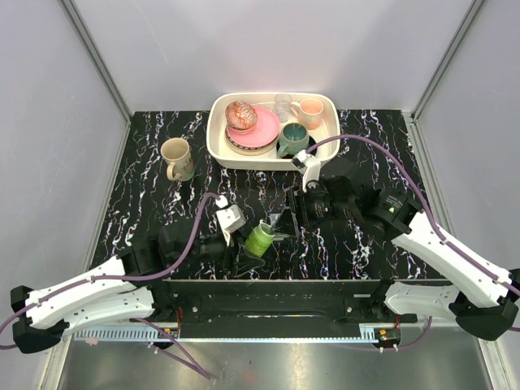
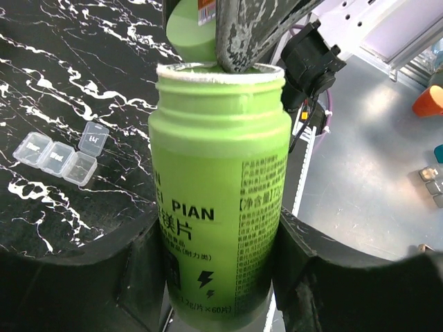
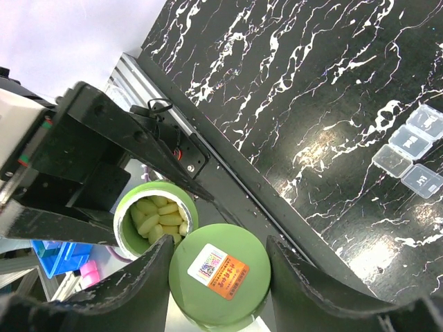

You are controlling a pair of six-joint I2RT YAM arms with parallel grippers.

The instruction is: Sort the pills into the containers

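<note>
Green bottle (image 2: pixel 218 207) is pinched in my left tool (image 2: pixel 218 280); my right tool (image 3: pixel 220 277) pinches the lid (image 3: pixel 208 301). I see pills (image 3: pixel 158 216) inside the bottle, lower left of the frame; the clear containers (image 3: pixel 408 149) lie at the right edge, on the surface (image 3: pixel 311 69).

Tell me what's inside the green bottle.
Pale yellow pills show through the bottle's open mouth. Its opaque wall hides how deep they go. The lid is off, in the right gripper.
</note>
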